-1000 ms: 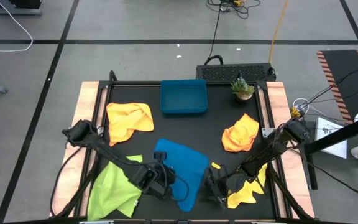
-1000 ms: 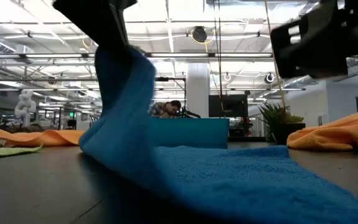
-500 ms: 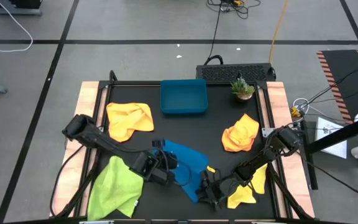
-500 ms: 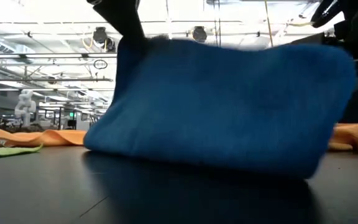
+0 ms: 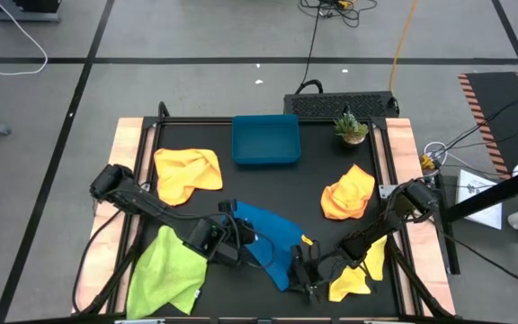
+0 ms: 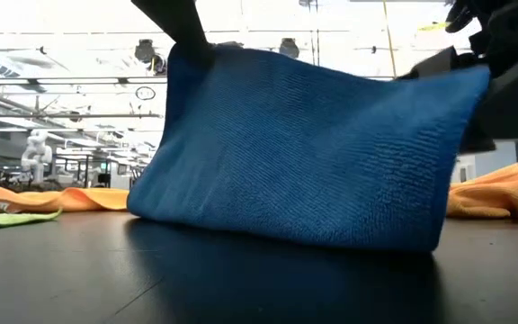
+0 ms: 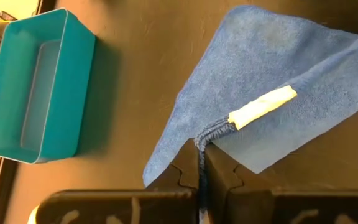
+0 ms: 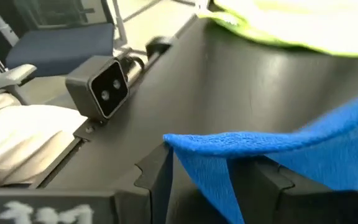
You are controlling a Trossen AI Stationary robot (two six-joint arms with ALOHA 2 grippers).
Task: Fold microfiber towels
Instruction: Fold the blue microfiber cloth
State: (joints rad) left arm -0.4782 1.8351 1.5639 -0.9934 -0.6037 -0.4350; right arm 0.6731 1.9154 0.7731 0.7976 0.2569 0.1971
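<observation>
At the worktop's (image 5: 331,171) near edge we see the blue towel (image 5: 272,245) held up between both arms: left gripper (image 5: 238,245) jaws clamped on one corner, right gripper (image 5: 301,270) jaws still open around another. Lime towel (image 5: 165,274) near left; yellow towel (image 5: 187,171) near right; orange towels (image 5: 349,195) and blue tray (image 5: 265,140) farther back.

This was a large open robotics lab or industrial workspace. Exposed ceiling trusses (image 6: 52,85) with strip lights ran overhead, a small white robot figure (image 6: 37,148) stood in the far background, and cables (image 5: 317,31) trailed across the grey tiled floor (image 5: 196,31) around the desk (image 5: 133,135).
</observation>
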